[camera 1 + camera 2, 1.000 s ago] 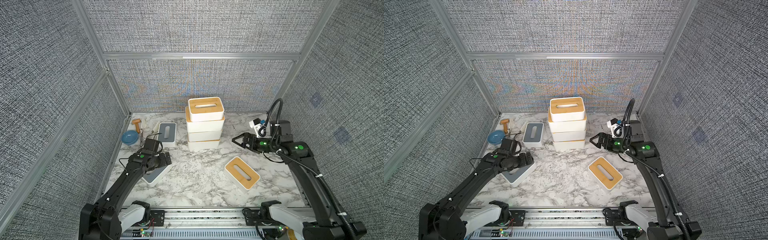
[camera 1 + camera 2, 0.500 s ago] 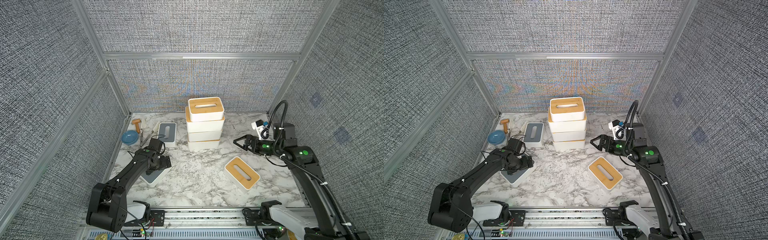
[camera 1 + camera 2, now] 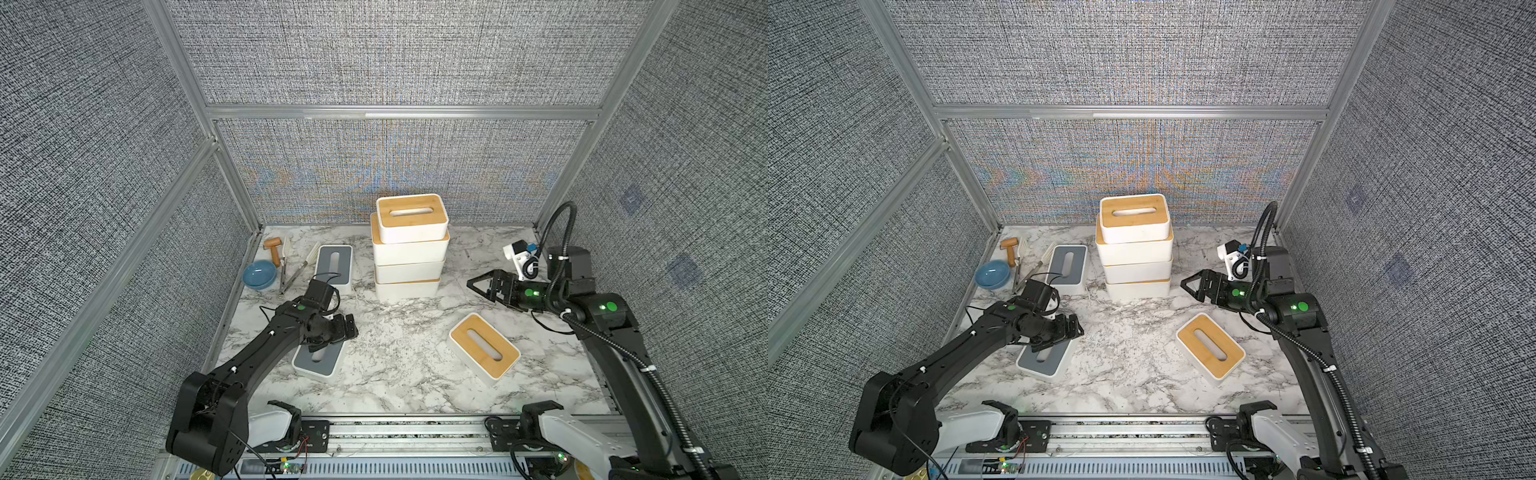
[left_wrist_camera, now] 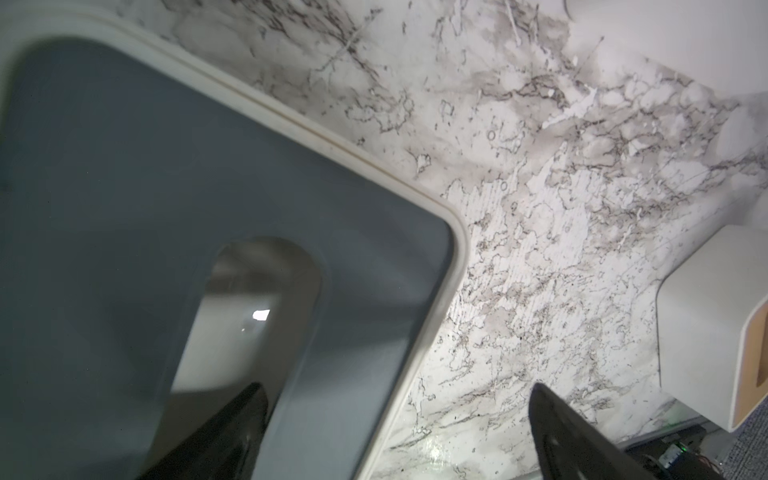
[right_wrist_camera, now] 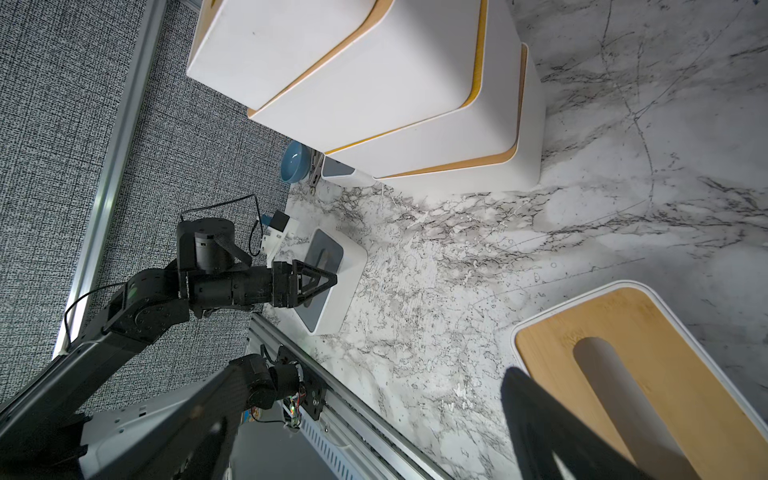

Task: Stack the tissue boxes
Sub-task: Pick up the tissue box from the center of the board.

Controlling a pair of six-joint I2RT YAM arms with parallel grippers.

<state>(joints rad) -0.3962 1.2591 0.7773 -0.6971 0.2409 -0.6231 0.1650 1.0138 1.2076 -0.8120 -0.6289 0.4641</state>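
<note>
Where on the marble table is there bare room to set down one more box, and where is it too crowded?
The widest bare patch lies in the middle, between the front grey-lidded box, the loose tan-lidded box and the stack. The back left corner is crowded: blue bowl, tools, the back grey-lidded box.

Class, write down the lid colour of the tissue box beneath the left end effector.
The tissue box lid is grey; the left wrist view shows it best.
</note>
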